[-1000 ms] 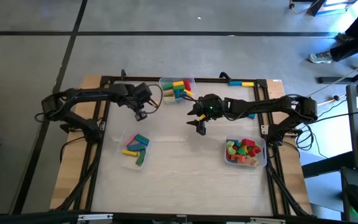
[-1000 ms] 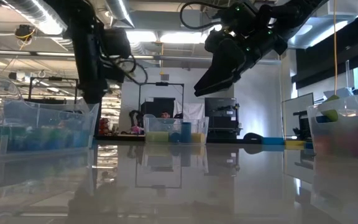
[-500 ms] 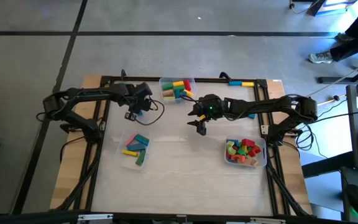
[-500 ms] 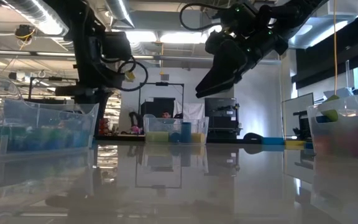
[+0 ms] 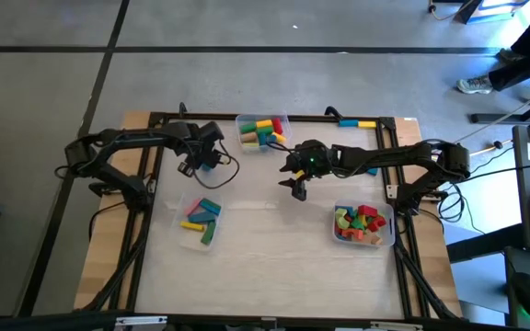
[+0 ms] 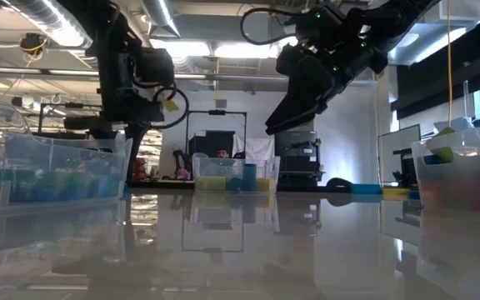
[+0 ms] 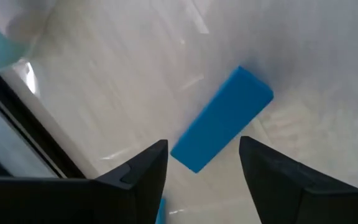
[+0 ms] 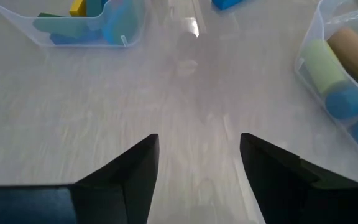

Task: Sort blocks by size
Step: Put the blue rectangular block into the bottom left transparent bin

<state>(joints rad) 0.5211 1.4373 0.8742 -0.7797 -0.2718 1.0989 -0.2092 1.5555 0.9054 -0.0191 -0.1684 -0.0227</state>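
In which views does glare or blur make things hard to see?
Low view: the glossy table mirrors the ceiling lights, and the near bins look soft. Left wrist view: the blue block is a little blurred, with pale glare streaks on the table around it. Right wrist view: a bright glare spot near the far edge.

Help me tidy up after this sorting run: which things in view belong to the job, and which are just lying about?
Job:
blocks
blue block
bins

Lying about:
cables
frame
monitor
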